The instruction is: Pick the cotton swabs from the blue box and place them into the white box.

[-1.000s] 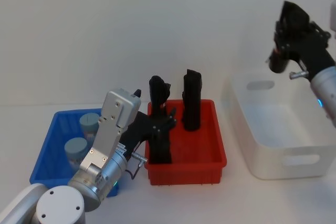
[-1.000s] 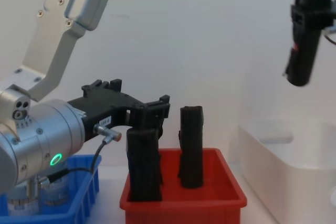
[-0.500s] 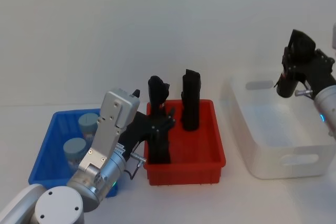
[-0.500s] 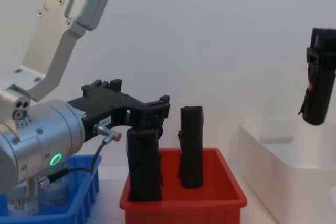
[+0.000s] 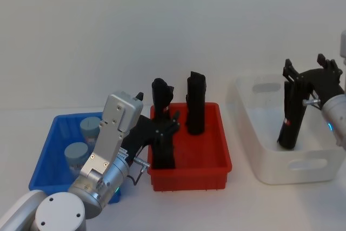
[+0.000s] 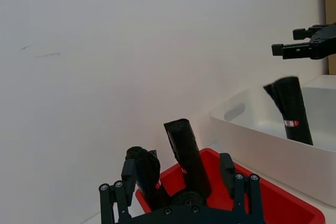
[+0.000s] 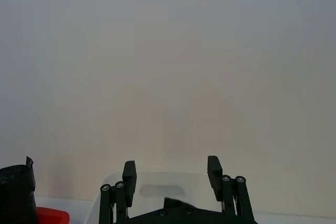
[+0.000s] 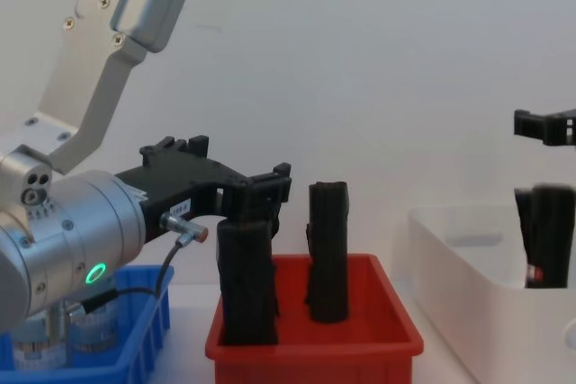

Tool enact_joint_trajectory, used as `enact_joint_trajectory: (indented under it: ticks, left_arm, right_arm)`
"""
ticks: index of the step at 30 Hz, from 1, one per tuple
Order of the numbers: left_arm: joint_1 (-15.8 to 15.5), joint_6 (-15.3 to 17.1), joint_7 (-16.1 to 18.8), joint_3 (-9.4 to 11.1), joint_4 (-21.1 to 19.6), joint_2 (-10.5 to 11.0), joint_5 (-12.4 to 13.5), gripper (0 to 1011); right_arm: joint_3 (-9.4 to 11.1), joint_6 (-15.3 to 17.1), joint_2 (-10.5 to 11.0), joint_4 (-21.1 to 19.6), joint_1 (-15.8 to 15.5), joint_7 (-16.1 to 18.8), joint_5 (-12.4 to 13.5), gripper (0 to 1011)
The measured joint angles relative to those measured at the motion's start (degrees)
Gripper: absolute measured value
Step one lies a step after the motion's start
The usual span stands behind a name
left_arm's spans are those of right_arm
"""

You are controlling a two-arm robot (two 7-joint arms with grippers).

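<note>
Head view: the red bin (image 5: 189, 180) is my marker.

- Just left of it sits the blue box (image 5: 46, 155). It holds the cotton swabs (image 5: 78, 152), two lidded tubs standing upright with nothing touching them.
- The left gripper (image 5: 167, 125) hangs over the red bin's left front part, at the top of the nearest of the black rolls (image 5: 195, 106) standing there. Its fingers are spread wide and pinch nothing. It looks lined up on a roll rather than on the tubs beside its arm.
- Right of the red bin, a little apart, is the white box (image 5: 303, 169). One black roll (image 5: 288, 120) stands inside it, leaning slightly.
- The right gripper (image 5: 304, 68) sits directly above that roll's top, claw spread. The roll stands on its own, which reads as a drop-off.

The swabs' move looks not yet begun.
</note>
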Motion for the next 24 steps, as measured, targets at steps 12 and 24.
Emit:
enact_joint_trajectory:
  ticks: [12,24]
  left_arm:
    - [0.09,0.56,0.14,-0.14,-0.37,0.18,0.18,1004]
    - [1.67,6.29,3.95,-1.77,-4.13,2.54,0.48,1004]
  right_arm:
    - [0.06,0.13,-0.06,0.76,0.09,0.05,0.37,1000]
    - [0.11,0.2,-0.1,1.06,0.15,0.08,0.52,1001]
